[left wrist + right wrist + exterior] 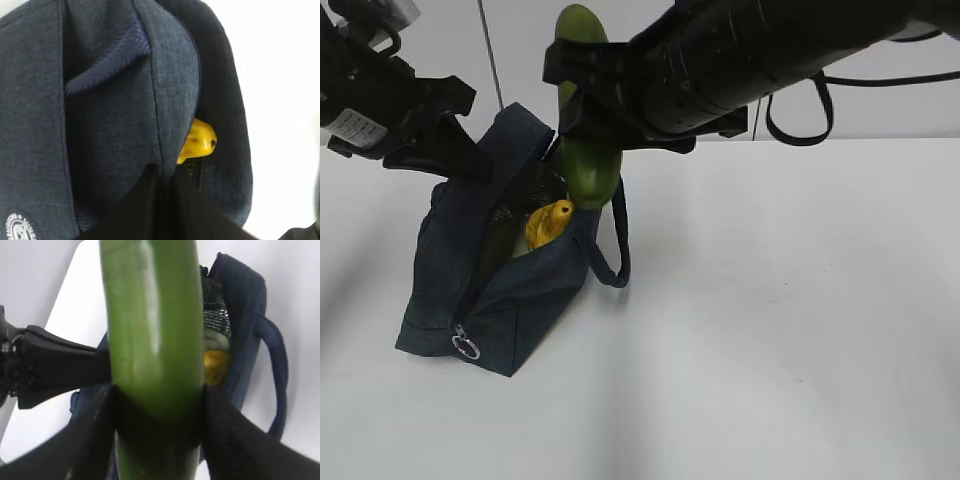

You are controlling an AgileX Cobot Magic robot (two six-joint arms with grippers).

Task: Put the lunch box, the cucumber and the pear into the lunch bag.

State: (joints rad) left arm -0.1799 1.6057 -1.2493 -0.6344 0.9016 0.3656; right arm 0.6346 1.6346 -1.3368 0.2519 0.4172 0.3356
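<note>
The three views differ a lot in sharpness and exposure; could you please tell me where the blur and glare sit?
Exterior view: sharp on the lunch bag, soft shadows on the table, right arm large and blurred. Left wrist view: bag fabric crisp, white table blown out at right, pear clear. Right wrist view: cucumber fills the frame, soft with a pale highlight streak; the right tool is dark and blurred.

A bare robot test or lab setting is suggested; a plain white worktop (800, 320) is seen against an unadorned pale grey wall (880, 110); no household furnishing is shown; black cabling (800, 115) is looped along the right arm, above the worktop; two black robot arms (760, 45) are mounted over it; lighting is even and flat.
</note>
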